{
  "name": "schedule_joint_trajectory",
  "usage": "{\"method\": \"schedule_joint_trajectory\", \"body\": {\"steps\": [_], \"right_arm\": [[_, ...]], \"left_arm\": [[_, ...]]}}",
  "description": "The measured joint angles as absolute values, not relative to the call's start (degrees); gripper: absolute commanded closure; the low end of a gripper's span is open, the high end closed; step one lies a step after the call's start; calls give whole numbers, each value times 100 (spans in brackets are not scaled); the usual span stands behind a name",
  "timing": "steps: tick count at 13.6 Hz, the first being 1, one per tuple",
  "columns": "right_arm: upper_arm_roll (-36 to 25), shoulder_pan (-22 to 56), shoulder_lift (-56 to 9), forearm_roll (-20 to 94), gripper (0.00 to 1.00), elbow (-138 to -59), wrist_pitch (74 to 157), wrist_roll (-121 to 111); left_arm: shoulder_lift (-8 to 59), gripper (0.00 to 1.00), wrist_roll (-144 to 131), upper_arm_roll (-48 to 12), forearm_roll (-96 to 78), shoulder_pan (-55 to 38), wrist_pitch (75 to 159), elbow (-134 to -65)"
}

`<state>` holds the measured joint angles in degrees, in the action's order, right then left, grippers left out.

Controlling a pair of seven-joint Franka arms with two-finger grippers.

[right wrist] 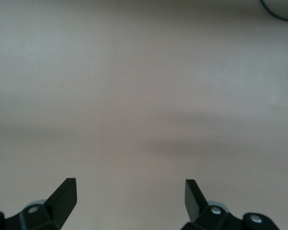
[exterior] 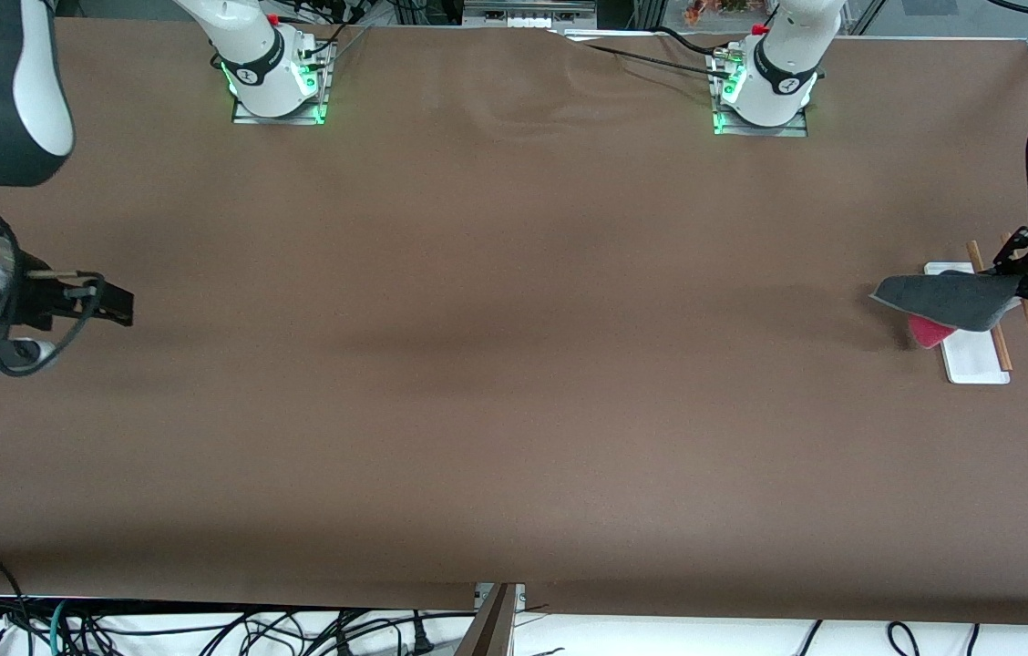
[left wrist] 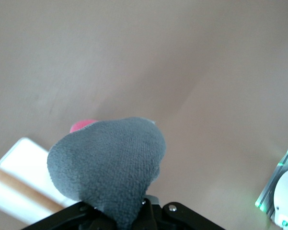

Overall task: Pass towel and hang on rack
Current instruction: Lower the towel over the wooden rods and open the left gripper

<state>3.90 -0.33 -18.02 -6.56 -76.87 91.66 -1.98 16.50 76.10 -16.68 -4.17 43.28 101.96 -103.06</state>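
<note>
— Brown cloth covers the whole table (exterior: 496,364), doesn't it? What does the front view give you?

— At the left arm's end, the left gripper (exterior: 1020,273) hangs over the rack (exterior: 979,360), clamped on the towel (exterior: 947,299). The grey cloth hangs down over the rack's white base, a pink corner sagging beneath it. Two wooden rods show on either side of the hand. The right gripper (exterior: 118,305) waits over bare table at the right arm's end, its arm reaching in high above it.

— And the left wrist view?

— The towel (left wrist: 108,163) bulges out from the pinched fingers, pink peeping at its edge, with the white base (left wrist: 19,158) and one rod below it.

— Right wrist view?

— The right gripper (right wrist: 130,196) has its fingers spread wide, nothing between them, only table.

— What might go wrong?

— My guess: the cloth looks bunched and sits mostly to one side of the rods. Let go like that and it could slide down onto the base instead of draping. A low pass might also knock the light stand.
</note>
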Motion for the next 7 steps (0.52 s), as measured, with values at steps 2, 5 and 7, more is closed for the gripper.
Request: {"method": "schedule_joint_trajectory", "body": {"steps": [2,5,7], "right_arm": [[350,-33,-1615,-656,0,-7781,9010,-227],[351,-31,-1312,-608,0,-8119,8959,-231],[325,-42,-1100,-425,0,-8221,8959,-230]], "left_arm": [[1788,100,7646,-1668,-217,4491,10196,-10136],[2018,100,7763,-1667,-24,4711,10197,-9951],[2235,100,8034,-1655,-21,4841,10202,-9791]]}}
